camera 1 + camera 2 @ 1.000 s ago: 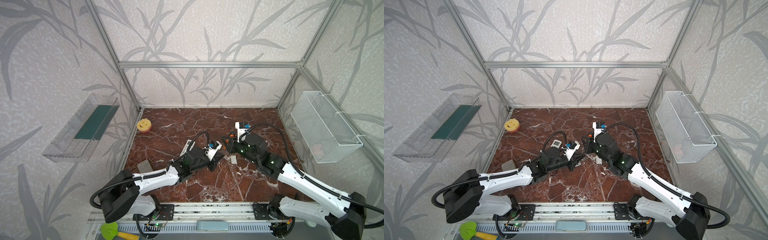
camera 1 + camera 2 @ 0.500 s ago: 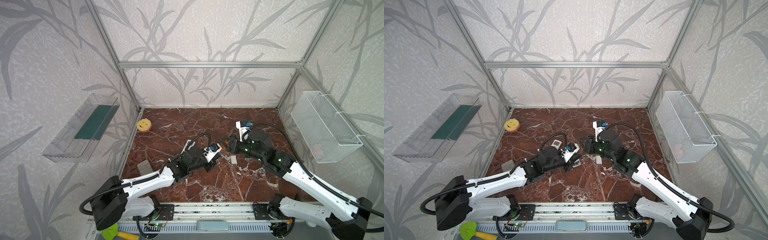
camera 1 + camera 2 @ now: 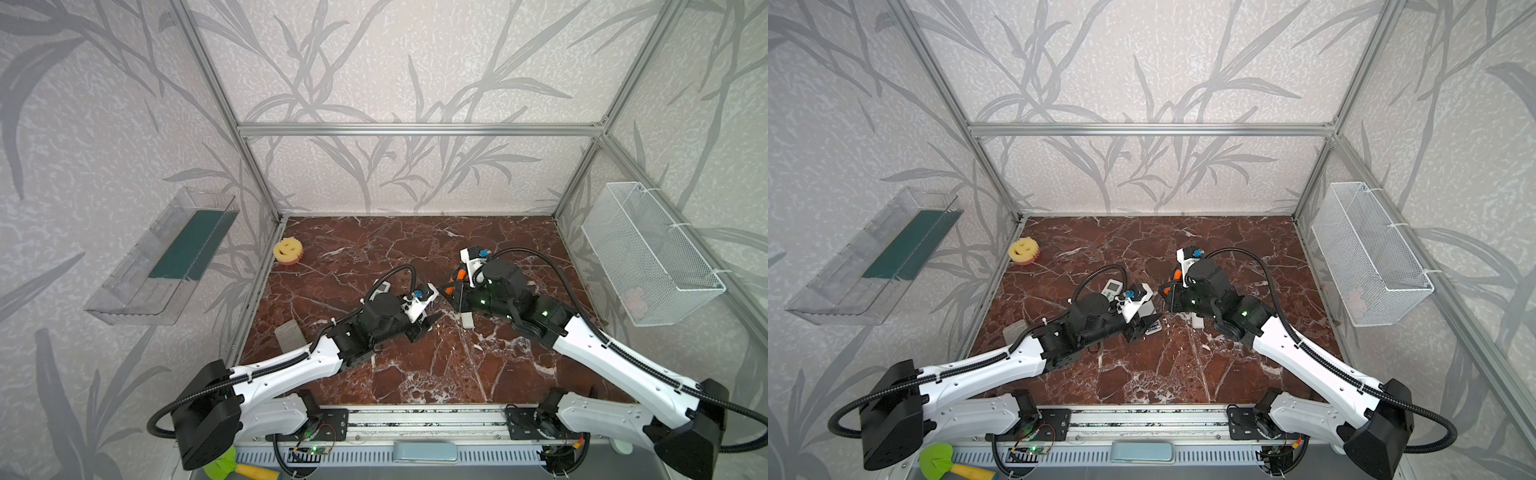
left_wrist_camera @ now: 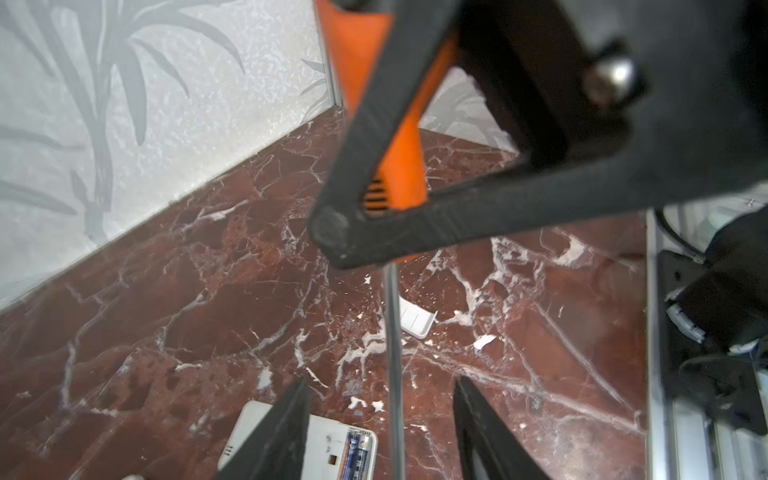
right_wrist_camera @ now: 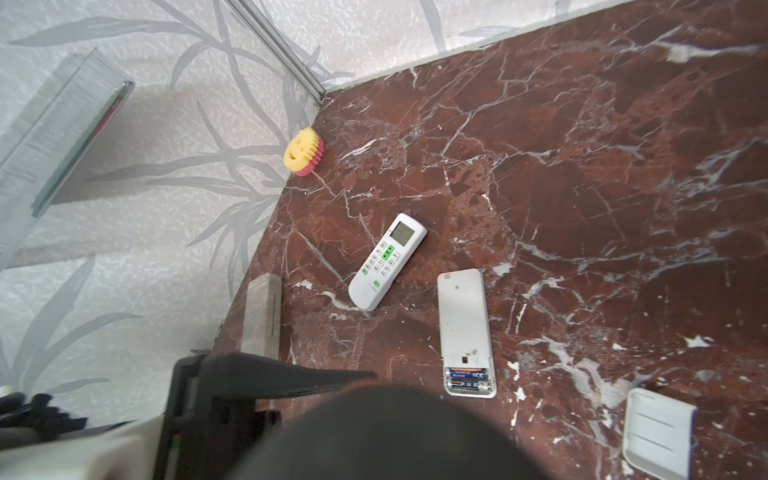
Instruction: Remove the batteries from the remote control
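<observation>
A white remote control (image 5: pixel 464 328) lies face down on the marble floor with its compartment open. Two dark batteries (image 5: pixel 469 379) sit side by side inside it, also seen in the left wrist view as batteries (image 4: pixel 357 453). The loose white cover (image 5: pixel 658 432) lies beside it. My left gripper (image 4: pixel 382 382) is open well above the table, its jaws either side of the screwdriver's metal shaft (image 4: pixel 392 332) without touching it. My right gripper (image 3: pixel 454 291) is shut on the screwdriver's orange handle (image 4: pixel 401 166), one finger (image 4: pixel 457 224) lying across it.
A second white remote (image 5: pixel 386 262) with green buttons lies face up near the left wall. A grey block (image 5: pixel 262 316) and a yellow smiley sponge (image 5: pixel 303 153) sit along that wall. A wire basket (image 3: pixel 648 253) hangs on the right wall, a clear shelf (image 3: pixel 166 257) on the left.
My left gripper has opened and let go of the screwdriver shaft. My right gripper has closed further on the orange handle.
</observation>
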`<state>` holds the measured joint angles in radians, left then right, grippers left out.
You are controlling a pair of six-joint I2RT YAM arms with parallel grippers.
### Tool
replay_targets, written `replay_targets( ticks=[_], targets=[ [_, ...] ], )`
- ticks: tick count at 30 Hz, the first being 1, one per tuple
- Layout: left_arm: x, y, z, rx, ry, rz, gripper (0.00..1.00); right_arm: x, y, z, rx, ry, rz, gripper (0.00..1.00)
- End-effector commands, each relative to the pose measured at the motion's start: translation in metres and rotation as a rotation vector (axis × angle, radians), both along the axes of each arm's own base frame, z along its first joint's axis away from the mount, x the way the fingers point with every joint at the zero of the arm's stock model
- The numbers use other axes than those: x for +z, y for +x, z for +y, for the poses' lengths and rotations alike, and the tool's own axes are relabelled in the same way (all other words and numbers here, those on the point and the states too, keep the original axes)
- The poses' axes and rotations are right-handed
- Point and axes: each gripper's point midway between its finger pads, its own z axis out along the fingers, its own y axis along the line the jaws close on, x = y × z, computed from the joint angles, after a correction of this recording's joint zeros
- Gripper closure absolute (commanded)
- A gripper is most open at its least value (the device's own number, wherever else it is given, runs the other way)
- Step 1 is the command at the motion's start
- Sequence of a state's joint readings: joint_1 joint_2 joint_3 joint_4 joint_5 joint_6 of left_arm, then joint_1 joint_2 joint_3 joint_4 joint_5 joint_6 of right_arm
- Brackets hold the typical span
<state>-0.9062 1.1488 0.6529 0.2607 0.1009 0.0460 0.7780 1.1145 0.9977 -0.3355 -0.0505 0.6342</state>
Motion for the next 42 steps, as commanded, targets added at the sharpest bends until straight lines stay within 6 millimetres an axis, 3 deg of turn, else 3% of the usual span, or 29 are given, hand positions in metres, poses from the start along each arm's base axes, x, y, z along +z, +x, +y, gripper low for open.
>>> replay_targets(
  ticks=[1, 7, 14, 19, 28, 42],
  targets=[
    [0.005, 0.010, 0.024, 0.129, -0.061, 0.055, 0.32, 0.004, 0.004, -0.013, -0.030, -0.121, -0.144, 1.00],
    [-0.020, 0.012, 0.052, 0.278, -0.154, 0.347, 0.30, -0.037, 0.007, -0.007, -0.026, -0.238, -0.199, 1.00],
    [-0.084, 0.010, 0.069, 0.460, -0.239, 0.703, 0.32, -0.069, 0.004, 0.008, 0.037, -0.314, -0.174, 1.00],
    [-0.123, 0.011, 0.067, 0.519, -0.276, 0.870, 0.36, -0.088, 0.002, 0.012, 0.060, -0.340, -0.155, 1.00],
    [-0.151, 0.019, 0.047, 0.515, -0.288, 0.972, 0.40, -0.100, 0.011, 0.016, 0.044, -0.353, -0.176, 1.00],
    [-0.169, 0.034, 0.031, 0.519, -0.286, 1.035, 0.50, -0.105, 0.040, 0.022, -0.067, -0.369, -0.231, 1.00]
  ],
)
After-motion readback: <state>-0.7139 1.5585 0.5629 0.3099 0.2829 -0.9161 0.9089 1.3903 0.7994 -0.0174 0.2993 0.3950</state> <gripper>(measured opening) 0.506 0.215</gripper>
